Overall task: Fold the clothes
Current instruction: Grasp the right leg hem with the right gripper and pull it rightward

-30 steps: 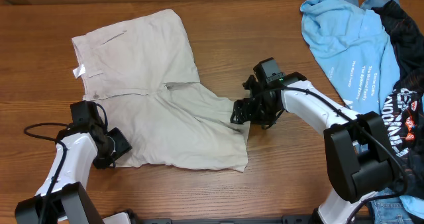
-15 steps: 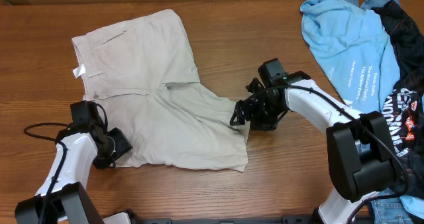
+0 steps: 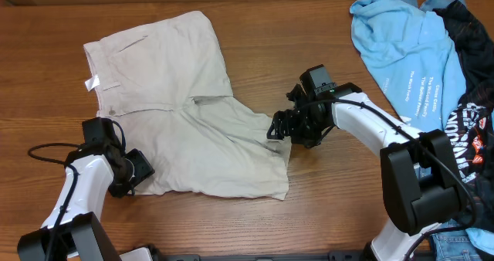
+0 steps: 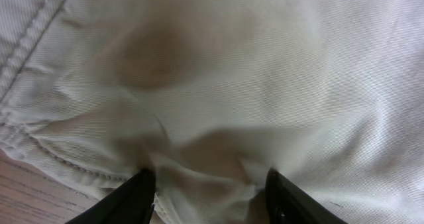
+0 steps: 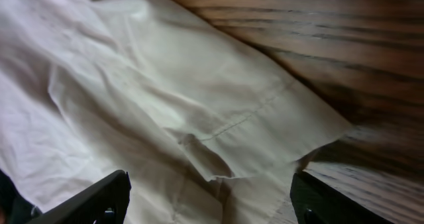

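The beige shorts (image 3: 185, 114) lie flat on the wooden table (image 3: 309, 29), waistband to the upper left with a small white tag (image 3: 93, 83), legs to the lower right. My left gripper (image 3: 137, 171) is at the shorts' lower left edge. In the left wrist view (image 4: 212, 197) its jaws are part open over the beige cloth (image 4: 232, 71). My right gripper (image 3: 278, 127) is at the right leg's hem. In the right wrist view (image 5: 209, 197) it is open wide, low over the hem corner (image 5: 165, 98), holding nothing.
A light blue shirt with white lettering (image 3: 405, 49) lies at the back right. A black garment with a white print (image 3: 471, 114) lies beside it at the right edge. Bare wood lies between the shorts and the shirt.
My right gripper has shifted slightly at the leg's hem and stays open. The left gripper and the shorts have not moved.
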Tool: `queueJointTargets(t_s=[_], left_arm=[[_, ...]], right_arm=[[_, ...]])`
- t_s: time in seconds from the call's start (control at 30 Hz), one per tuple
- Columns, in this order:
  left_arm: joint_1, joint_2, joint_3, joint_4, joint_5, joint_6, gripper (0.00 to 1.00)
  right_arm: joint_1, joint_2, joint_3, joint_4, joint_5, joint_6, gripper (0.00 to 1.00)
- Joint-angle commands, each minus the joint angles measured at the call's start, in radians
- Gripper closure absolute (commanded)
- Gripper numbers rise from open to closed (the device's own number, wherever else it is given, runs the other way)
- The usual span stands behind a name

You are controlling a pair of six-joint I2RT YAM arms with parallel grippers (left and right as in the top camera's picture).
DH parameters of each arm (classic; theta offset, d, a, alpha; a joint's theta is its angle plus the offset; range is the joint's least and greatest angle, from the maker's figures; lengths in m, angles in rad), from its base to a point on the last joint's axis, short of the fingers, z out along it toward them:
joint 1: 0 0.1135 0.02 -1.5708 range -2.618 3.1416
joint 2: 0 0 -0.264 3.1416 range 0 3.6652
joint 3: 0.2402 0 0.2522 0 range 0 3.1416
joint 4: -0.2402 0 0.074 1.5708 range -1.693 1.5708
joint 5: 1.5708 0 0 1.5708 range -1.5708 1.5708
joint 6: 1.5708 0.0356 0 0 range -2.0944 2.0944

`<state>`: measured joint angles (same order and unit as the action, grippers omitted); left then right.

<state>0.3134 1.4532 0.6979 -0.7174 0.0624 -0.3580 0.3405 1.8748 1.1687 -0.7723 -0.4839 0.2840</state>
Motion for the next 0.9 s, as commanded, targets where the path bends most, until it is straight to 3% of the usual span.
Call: queueJointTargets(t_s=[0.0,0.87], left_arm=[[-0.009,-0.002,-0.014,-0.006,-0.018,0.021,0.42],[-0.009,-0.002,-0.014,-0.009,-0.018,0.022,0.40]], right_arm=[[0.001,-0.013,0.009,0.011,0.027,0.014,0.18],[0.034,0.053,0.009,0.082,0.020,0.069,0.19]])
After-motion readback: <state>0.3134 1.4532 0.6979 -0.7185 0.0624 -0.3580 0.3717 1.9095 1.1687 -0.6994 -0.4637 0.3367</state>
